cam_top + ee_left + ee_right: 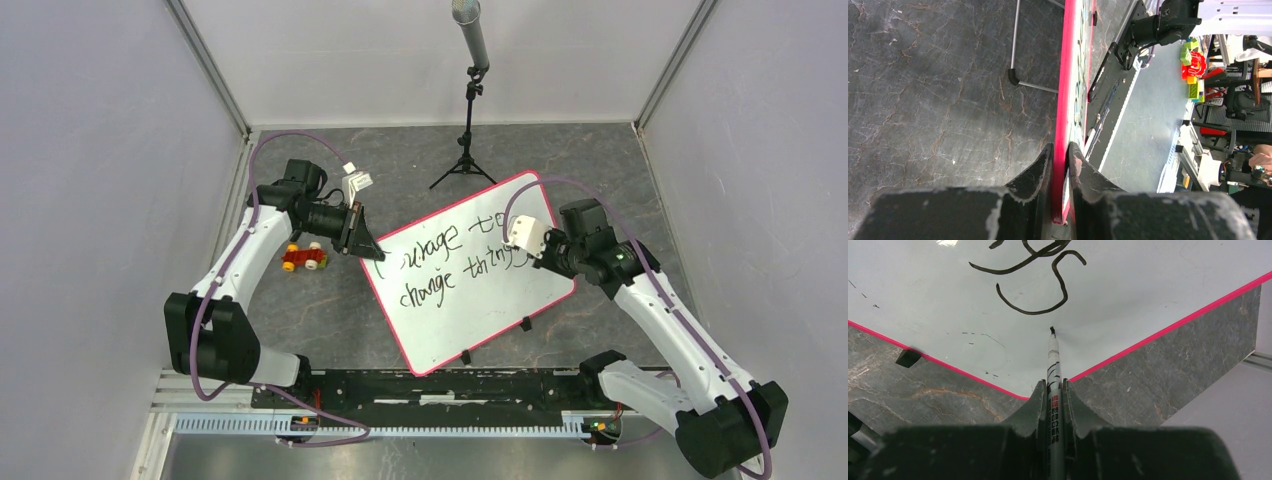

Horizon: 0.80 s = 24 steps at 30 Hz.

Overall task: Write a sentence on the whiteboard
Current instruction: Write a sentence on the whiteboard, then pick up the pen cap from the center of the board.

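1. At the middle of the dark table [330, 320], the whiteboard [480, 305] lies skewed, one corner pointing at the arm bases.
2. On the whiteboard, the sentence [455, 262] runs in two black lines.
3. At the whiteboard's left corner, the left gripper [1060, 150] pinches the pink rim.
4. Over the whiteboard's right part, the right gripper [1054, 387] is clamped on a marker [1053, 357], its tip at the white surface beside the last curl.
5. Left of the whiteboard, a toy car [305, 258] sits near.

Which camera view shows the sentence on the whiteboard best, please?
The top external view: both lines of the sentence lie across the whiteboard. The right wrist view catches only its last strokes; the left wrist view sees the board edge-on.
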Tool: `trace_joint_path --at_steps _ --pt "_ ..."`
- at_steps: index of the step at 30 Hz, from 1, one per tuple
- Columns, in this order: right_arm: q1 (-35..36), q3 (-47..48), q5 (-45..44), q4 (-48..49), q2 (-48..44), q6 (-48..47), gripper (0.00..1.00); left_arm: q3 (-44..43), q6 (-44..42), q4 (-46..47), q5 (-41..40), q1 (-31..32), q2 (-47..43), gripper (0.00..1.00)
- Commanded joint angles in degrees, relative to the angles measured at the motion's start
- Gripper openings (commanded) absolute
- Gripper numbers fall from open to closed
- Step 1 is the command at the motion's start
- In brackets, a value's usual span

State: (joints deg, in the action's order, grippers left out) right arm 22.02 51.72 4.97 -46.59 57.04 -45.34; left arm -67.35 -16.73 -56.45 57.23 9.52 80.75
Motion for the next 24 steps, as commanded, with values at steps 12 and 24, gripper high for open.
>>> trace_joint_path --at_steps 12,24 --pt "0.0 13.2 12.4 -6.7 0.7 0.1 0.0 -2.8 -2.0 1.8 -8.5 1.3 -1.6 0.48" --pt "-0.1 22.7 24.8 1.4 4.5 11.2 0.0 -19.2 4.3 1.7 -11.3 -12.3 -4.3 0.79"
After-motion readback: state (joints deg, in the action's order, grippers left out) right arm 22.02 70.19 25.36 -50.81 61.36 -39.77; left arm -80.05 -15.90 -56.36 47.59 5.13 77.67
